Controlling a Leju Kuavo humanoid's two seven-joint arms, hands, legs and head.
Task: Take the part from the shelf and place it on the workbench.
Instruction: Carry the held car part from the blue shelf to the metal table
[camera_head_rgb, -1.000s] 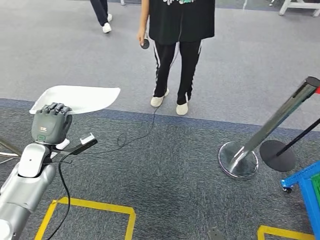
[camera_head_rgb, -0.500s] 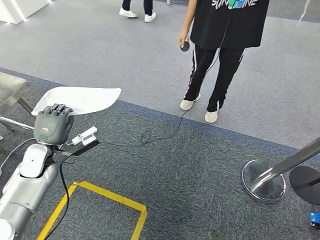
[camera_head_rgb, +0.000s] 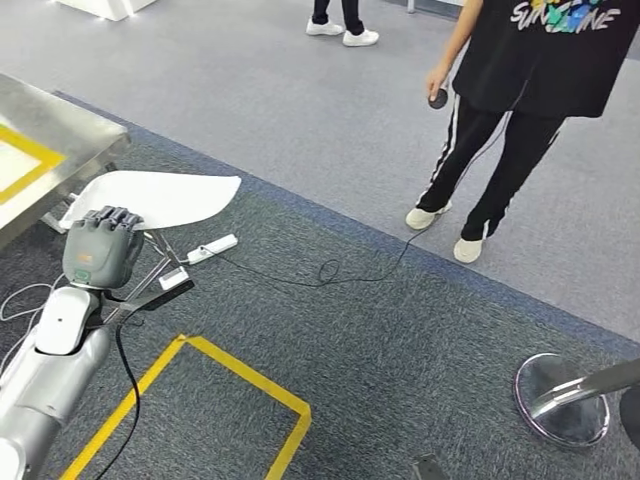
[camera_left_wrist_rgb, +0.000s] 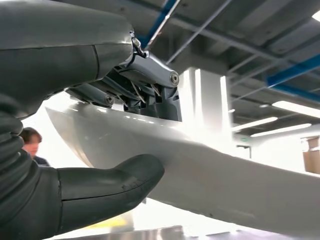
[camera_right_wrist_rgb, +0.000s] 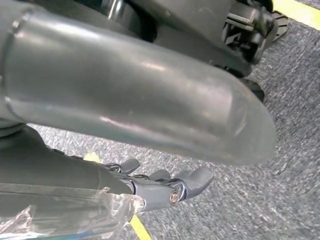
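We see the white part (camera_head_rgb: 155, 197) clamped in the left hand (camera_head_rgb: 102, 247), extending beyond its fingers. The metal workbench (camera_head_rgb: 53, 150) stands just beyond. The right hand (camera_right_wrist_rgb: 166, 187) hangs with fingers extended, holding nothing.

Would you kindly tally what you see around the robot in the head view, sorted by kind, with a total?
White curved part, held in the left hand: 1
Steel workbench: 1
Chrome stanchion base: 1
White power strip on the carpet: 1
People, seen in part: 2 (black trousers; white shoes)
Total: 6
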